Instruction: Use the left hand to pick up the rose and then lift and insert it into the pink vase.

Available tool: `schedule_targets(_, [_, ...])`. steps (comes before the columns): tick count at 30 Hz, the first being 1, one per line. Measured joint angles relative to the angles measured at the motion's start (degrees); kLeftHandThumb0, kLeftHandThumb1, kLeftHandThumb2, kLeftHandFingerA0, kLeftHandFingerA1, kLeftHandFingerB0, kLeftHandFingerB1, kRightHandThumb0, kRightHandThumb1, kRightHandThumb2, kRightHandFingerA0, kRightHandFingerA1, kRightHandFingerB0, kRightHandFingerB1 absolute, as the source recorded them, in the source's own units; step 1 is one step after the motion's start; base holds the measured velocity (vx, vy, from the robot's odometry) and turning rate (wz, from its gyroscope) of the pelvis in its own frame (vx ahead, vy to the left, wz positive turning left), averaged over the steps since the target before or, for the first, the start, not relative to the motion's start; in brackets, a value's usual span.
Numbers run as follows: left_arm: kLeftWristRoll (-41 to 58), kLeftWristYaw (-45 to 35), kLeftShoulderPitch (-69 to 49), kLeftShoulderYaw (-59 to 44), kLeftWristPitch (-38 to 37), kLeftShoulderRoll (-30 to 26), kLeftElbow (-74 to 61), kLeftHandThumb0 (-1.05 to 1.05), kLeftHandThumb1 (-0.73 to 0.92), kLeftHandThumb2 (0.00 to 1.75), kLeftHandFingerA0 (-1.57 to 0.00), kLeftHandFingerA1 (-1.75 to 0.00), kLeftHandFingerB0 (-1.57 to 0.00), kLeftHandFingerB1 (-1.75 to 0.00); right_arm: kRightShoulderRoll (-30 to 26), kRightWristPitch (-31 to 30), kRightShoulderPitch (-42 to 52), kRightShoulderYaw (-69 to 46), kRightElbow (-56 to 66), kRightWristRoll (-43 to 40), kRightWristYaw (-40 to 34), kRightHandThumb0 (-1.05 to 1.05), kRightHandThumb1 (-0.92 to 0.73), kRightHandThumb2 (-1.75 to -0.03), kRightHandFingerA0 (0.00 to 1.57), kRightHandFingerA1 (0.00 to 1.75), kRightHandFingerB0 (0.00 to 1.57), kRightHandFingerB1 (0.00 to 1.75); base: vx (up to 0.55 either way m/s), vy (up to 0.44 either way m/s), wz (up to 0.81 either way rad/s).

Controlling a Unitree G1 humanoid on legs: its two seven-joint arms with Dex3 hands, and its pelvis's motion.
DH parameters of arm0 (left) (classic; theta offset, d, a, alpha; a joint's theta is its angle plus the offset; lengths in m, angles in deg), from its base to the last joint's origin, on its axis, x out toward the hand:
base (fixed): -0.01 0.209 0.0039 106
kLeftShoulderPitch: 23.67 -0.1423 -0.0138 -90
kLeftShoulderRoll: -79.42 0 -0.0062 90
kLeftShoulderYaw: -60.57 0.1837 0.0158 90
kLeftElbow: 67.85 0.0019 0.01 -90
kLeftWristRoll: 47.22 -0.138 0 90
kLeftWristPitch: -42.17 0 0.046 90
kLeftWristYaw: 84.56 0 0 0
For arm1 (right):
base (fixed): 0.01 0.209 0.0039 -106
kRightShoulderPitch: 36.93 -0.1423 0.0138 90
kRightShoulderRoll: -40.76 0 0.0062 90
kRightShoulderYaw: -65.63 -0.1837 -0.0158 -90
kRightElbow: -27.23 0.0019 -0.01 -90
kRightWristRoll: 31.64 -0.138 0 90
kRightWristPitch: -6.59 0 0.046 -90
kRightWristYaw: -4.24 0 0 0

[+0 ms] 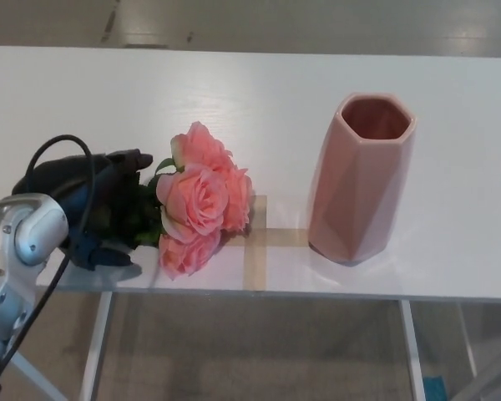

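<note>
Rose (199, 200) lies flat on the white table (259, 92) near its front edge, long axis approx left-right: pink blooms point toward the vase (361, 178), green leaves and stem end toward the left hand (96, 205). Three or so soft, ruffled blooms bunched together, petals layered; leaves dark, matte. Left hand, black, sits over the leafy stem end w/ fingers still open on either side of it; no grip yet. Black cable loops over the grey wrist. Vase stands upright, well apart to the right of the blooms: pink, glossy, faceted sides, hexagonal open mouth. Tan tape cross (259, 238) on the tabletop between blooms and vase. Right hand not visible.
</note>
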Motion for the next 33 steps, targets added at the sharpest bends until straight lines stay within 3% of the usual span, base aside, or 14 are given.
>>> schedule_targets(16, [-0.56,3.5,3.64,1.98,-2.4,2.23,10.86,-0.47,0.33,0.71,0.0,-0.16,0.0,-0.25,0.0,-0.01,-0.19,-0.16,-0.01,-0.17,0.19,-0.21,-0.58,-0.57,0.68,0.5,0.54,0.44,0.0,0.0,0.0])
schedule_targets(33, [-1.05,6.42,4.81,4.02,-3.06,4.47,11.59,-0.46,0.32,0.71,0.0,-0.19,0.0,-0.26,-0.01,-0.15,-0.61,0.03,-0.01,-0.17,0.27,-0.23,-0.58,-0.57,0.68,0.5,0.54,0.44,0.0,0.0,0.0])
